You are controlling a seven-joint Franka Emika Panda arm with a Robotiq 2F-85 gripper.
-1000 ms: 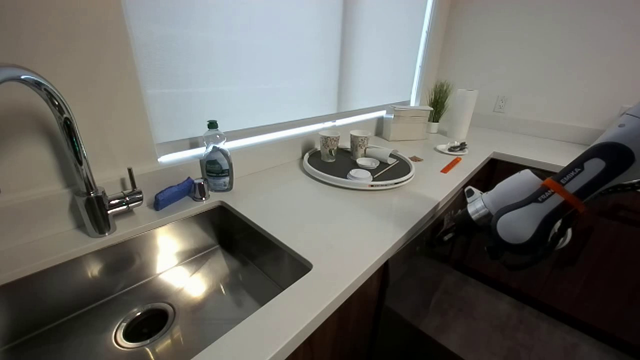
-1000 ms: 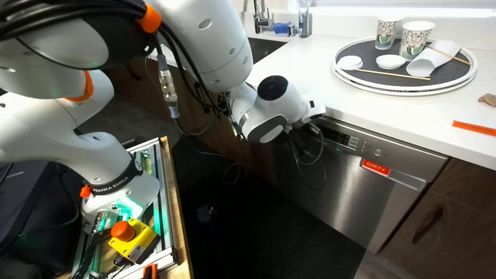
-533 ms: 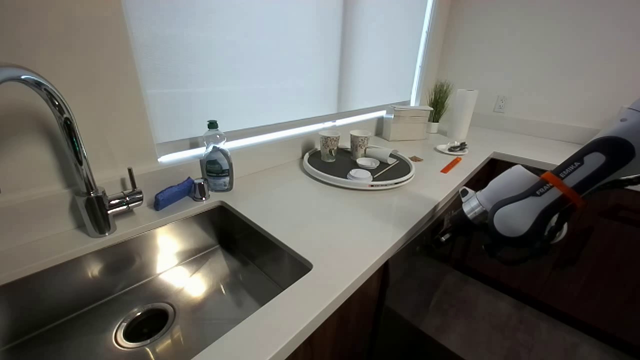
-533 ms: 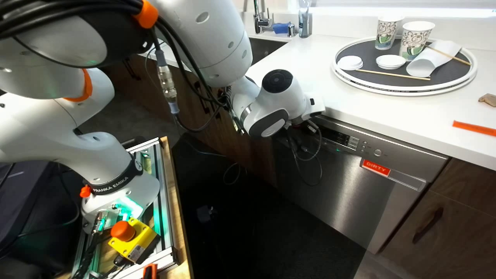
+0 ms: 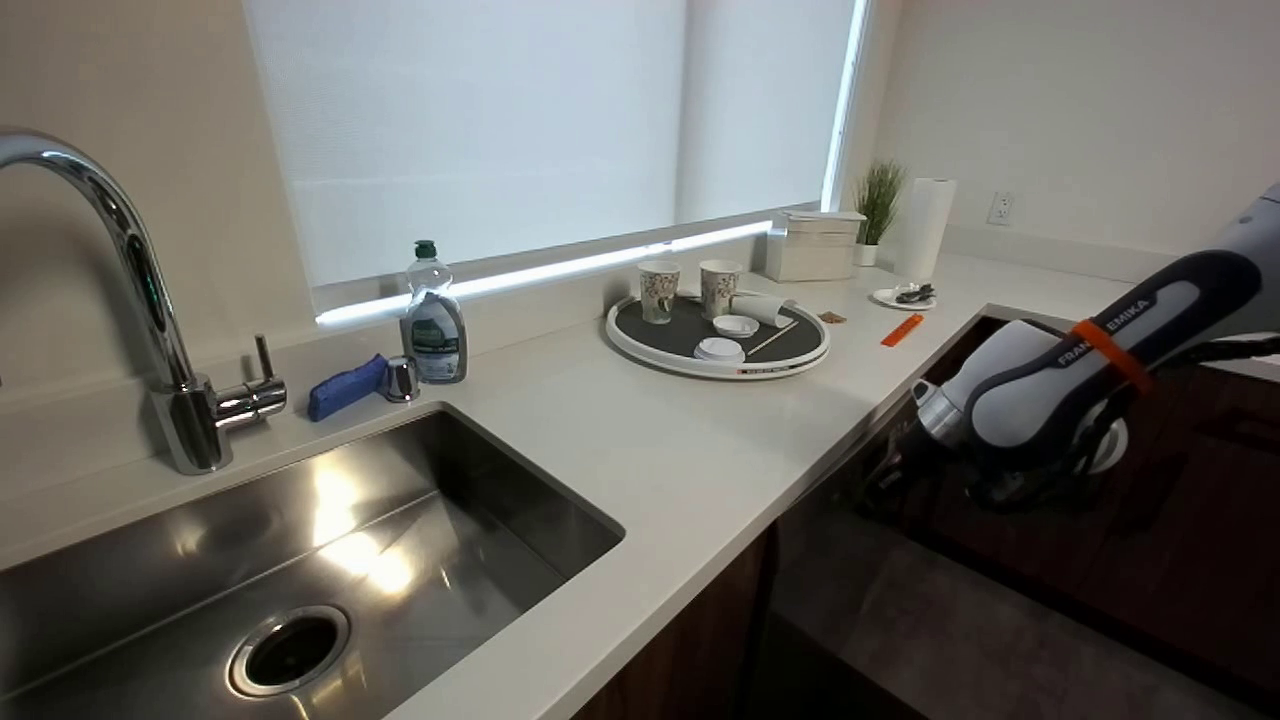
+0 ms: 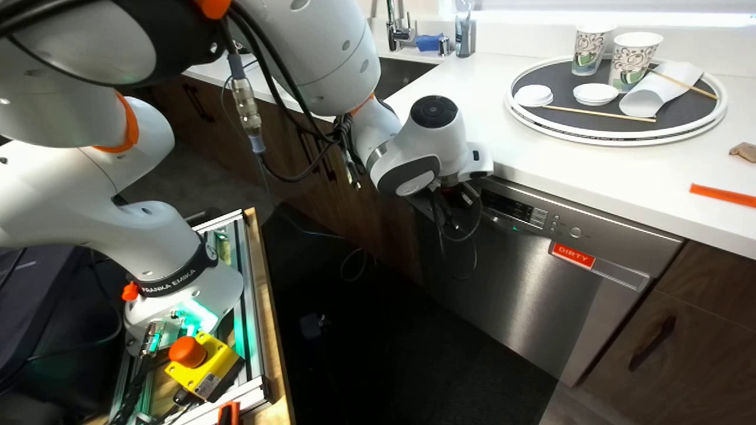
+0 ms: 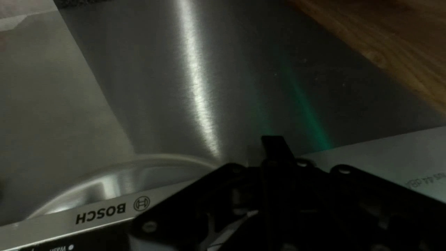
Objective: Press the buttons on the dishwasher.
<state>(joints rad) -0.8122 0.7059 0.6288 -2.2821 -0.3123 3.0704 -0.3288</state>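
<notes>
1. The dishwasher (image 6: 531,307) is built in under the white desk (image 6: 484,112), beside a brown wooden cabinet (image 6: 685,330); its steel front bears a red "DIRTY" sign (image 6: 572,255).
2. Along its top runs the control panel (image 6: 614,239), with small round buttons (image 6: 575,232).
3. In the wrist view the hand (image 7: 273,140) is closed, fingertips together, holding nothing, in front of the dishwasher's upper part near the BOSCH lettering (image 7: 101,213). Whether it touches cannot be told.
4. In an exterior view the arm (image 6: 431,144) hides most of the hand, near the panel's display (image 6: 506,205).
5. On the desk, a round tray (image 6: 585,123) carries two paper cups (image 6: 632,65) and white lids (image 6: 595,93); an orange strip (image 6: 723,195) lies nearby.
6. A soap bottle (image 5: 435,340) stands near the sink (image 5: 450,570).
</notes>
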